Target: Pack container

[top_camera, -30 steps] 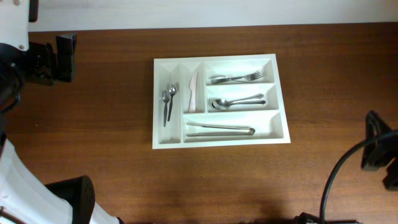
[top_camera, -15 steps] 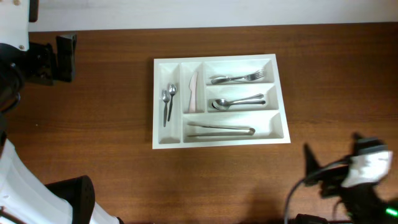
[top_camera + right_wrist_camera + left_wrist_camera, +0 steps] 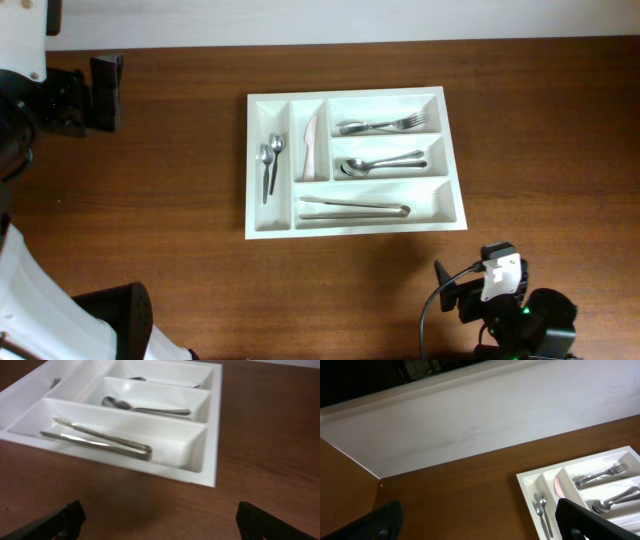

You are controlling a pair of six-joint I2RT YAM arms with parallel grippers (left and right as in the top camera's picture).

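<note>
Near the far-left corner of the surface point(image 3: 150, 200): left gripper point(image 3: 479, 527), jaws spread wide, holding nothing. Mid-surface, nearer the far edge: tray point(image 3: 272, 212), lying flat. Holds, compartment by compartment, small spoons point(image 3: 270, 160), a knife point(image 3: 311, 145), then forks point(image 3: 380, 125), large spoons point(image 3: 380, 163) and tongs point(image 3: 355, 208) crosswise. Shows no loose cutlery elsewhere. Looks fully packed; seems to leave nothing to add. By the near-right corner: right gripper point(image 3: 161, 525), jaws likewise wide apart and empty, facing the tray's near wall.
</note>
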